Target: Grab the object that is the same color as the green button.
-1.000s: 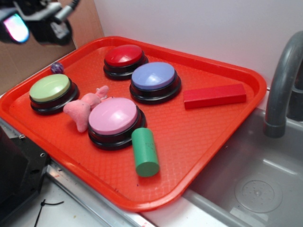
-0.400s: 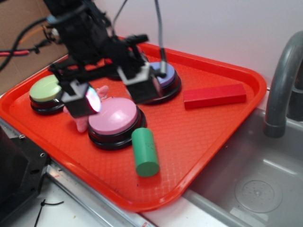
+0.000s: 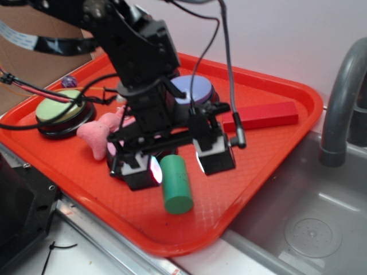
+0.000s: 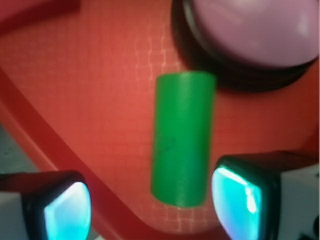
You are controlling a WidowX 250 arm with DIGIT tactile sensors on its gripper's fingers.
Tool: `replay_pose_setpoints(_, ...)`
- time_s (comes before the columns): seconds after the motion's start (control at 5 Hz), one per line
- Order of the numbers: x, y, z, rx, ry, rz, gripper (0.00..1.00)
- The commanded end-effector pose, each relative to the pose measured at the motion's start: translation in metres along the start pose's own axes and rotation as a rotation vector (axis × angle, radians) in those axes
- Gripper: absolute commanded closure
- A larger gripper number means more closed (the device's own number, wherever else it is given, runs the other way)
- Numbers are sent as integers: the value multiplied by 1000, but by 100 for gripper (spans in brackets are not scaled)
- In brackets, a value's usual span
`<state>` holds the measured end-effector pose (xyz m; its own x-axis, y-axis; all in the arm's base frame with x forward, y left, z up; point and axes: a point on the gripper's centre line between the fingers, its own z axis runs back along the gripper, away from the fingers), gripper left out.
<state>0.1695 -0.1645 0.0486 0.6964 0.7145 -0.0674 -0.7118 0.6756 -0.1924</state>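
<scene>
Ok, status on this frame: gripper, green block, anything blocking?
Gripper open, straddling the green cylinder. Cylinder lying flat on the tray, ungrasped. Pink button close beside its far end.

Cylinder (image 3: 176,184) beside button (image 4: 250,30), on tray (image 3: 241,172)

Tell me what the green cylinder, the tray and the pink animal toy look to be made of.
Green cylinder: probably painted wood, matte, with faint lines along its side in the wrist view.
Tray: moulded plastic, slightly glossy, with a fine grid texture.
Pink animal toy: soft-looking, dull and rounded; rubber or plush, unclear.
</scene>
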Motion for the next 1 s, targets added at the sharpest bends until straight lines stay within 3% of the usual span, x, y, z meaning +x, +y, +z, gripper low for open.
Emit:
replay_pose_setpoints(0.0,13,-1,-21,5,2,44,0)
replay_pose_setpoints(0.2,15,0,-27,-5,-13,36,0)
replay_pose_setpoints(0.4,15,2,-25,-9,-26,59,93)
replay_pose_setpoints(0.6,20,1,-15,-3,9,-48,100)
replay_pose_setpoints(0.8,25,-4,3,22,31,-162,100)
